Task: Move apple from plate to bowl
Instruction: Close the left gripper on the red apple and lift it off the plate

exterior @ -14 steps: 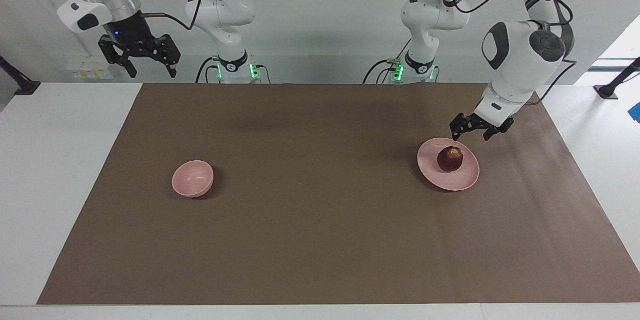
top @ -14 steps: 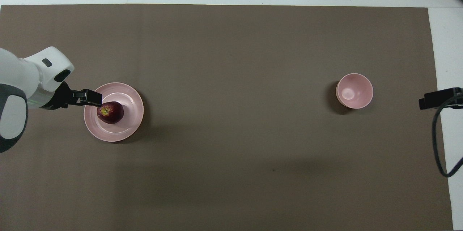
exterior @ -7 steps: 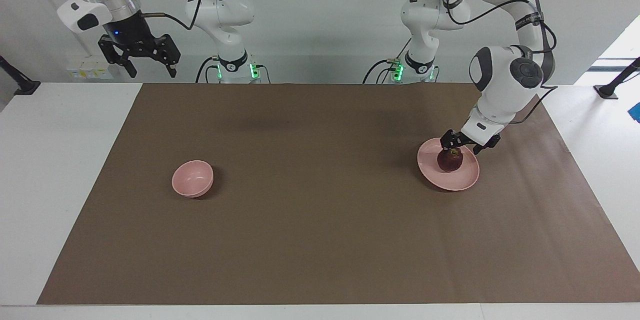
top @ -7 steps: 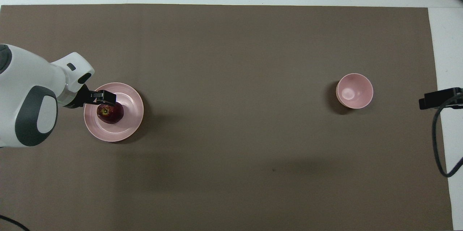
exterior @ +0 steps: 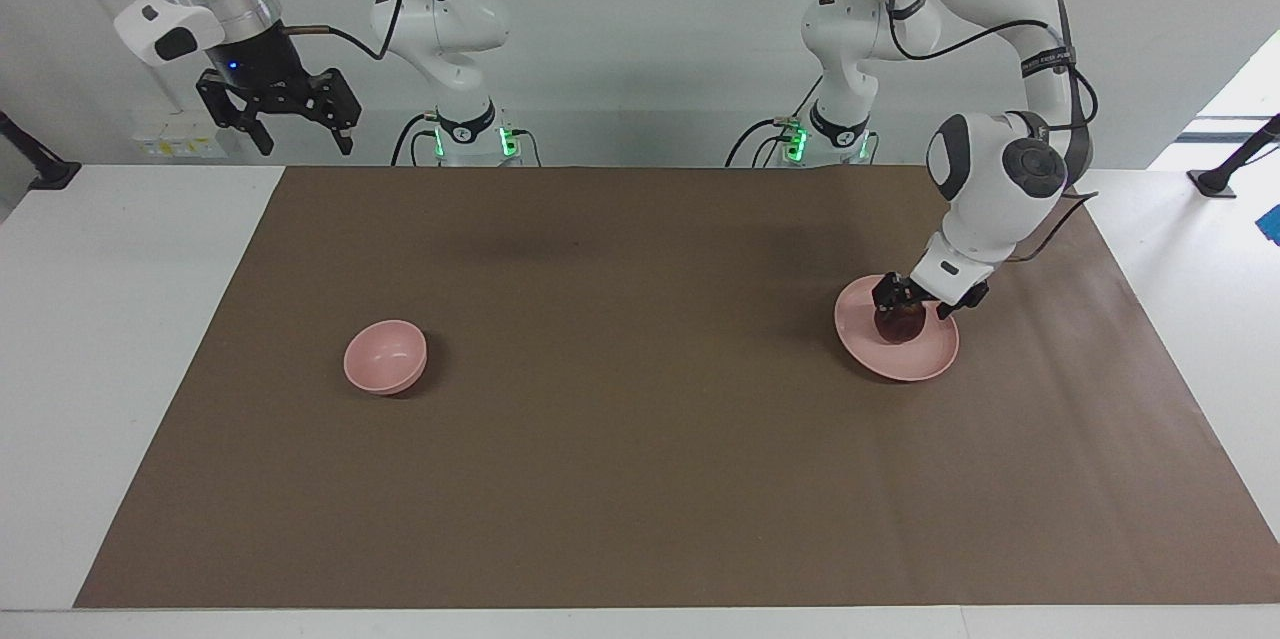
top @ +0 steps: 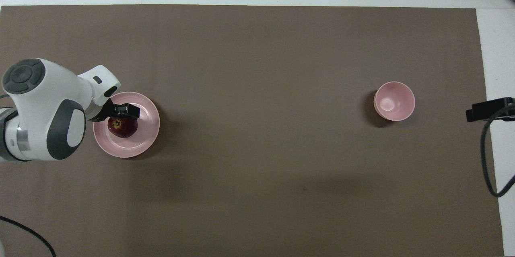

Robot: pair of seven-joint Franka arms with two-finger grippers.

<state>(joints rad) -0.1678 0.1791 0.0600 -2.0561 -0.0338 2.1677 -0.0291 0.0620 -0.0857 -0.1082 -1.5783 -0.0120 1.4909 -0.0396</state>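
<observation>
The dark red apple lies on the pale pink plate toward the left arm's end of the table. My left gripper is down over the apple, open, with a finger on either side of its top. In the overhead view the apple sits on the plate with the left gripper covering the part of it farther from the robots. The small pink bowl stands empty toward the right arm's end; it also shows in the overhead view. My right gripper waits open, raised.
A brown mat covers most of the white table. The right gripper's tip and a black cable show at the mat's edge beside the bowl.
The left gripper has come down and moved from the plate's rim nearer to the robots onto the apple. The apple, plate, bowl and right arm have not moved.
</observation>
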